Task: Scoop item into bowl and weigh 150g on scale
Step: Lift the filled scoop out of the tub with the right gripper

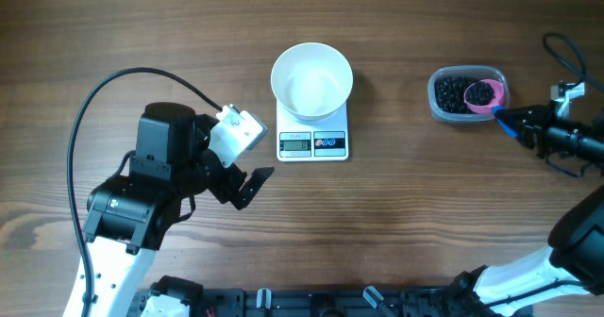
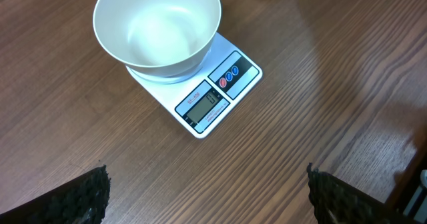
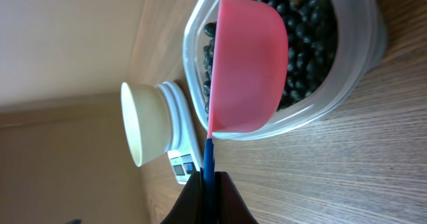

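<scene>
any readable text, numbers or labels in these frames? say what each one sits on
No text is clear enough to quote.
scale display: digits showing, too blurred to read.
Small print around the display: too small to read.
buttons on the scale: marks on them, unreadable.
bowl, tub, pink scoop: no text visible.

left tool (image 2: 210,199) spread wide | right tool (image 3: 208,197) clamped on scoop (image 3: 247,64) handle

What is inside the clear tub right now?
Loose black beans and a pink scoop, itself loaded with beans. The floor of the tub is hidden beneath them.
</scene>
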Action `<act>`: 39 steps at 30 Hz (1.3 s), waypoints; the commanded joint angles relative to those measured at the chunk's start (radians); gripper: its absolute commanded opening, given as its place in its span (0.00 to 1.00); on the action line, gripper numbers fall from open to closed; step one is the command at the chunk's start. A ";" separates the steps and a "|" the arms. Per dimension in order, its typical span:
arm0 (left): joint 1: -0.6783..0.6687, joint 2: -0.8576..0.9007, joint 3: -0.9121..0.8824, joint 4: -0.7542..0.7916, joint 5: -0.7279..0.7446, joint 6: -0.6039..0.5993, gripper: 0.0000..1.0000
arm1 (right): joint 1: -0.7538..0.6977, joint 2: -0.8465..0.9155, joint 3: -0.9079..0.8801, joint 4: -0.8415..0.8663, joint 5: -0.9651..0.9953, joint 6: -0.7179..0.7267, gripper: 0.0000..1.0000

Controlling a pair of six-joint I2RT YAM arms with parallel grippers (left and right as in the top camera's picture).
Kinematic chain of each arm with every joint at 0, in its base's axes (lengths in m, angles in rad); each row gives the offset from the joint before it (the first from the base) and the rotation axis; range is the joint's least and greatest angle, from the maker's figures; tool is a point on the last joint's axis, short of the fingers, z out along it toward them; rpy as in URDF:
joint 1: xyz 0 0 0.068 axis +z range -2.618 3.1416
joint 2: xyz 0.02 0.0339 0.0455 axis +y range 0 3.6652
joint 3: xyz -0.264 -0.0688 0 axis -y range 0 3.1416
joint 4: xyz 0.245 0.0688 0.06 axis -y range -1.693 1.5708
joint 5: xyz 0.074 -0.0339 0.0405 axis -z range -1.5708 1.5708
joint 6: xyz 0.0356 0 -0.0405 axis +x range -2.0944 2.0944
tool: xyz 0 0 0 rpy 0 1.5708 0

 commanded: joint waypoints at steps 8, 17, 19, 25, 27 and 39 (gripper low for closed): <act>0.007 0.003 0.025 0.001 0.013 -0.006 1.00 | -0.006 0.013 -0.007 -0.038 -0.187 -0.098 0.04; 0.007 0.003 0.025 0.001 0.013 -0.006 1.00 | -0.002 0.013 -0.007 -0.046 -0.269 -0.105 0.04; 0.007 0.003 0.025 0.001 0.013 -0.006 1.00 | 0.008 0.012 -0.007 -0.047 -0.283 -0.105 0.04; 0.007 0.003 0.025 0.002 0.013 -0.006 1.00 | 0.069 0.008 -0.007 -0.043 -0.314 -0.102 0.04; 0.007 0.003 0.025 0.001 0.013 -0.006 1.00 | 0.100 0.007 -0.007 -0.042 -0.323 -0.102 0.04; 0.007 0.003 0.025 0.001 0.013 -0.006 1.00 | 0.331 0.007 -0.007 0.089 -0.407 0.037 0.05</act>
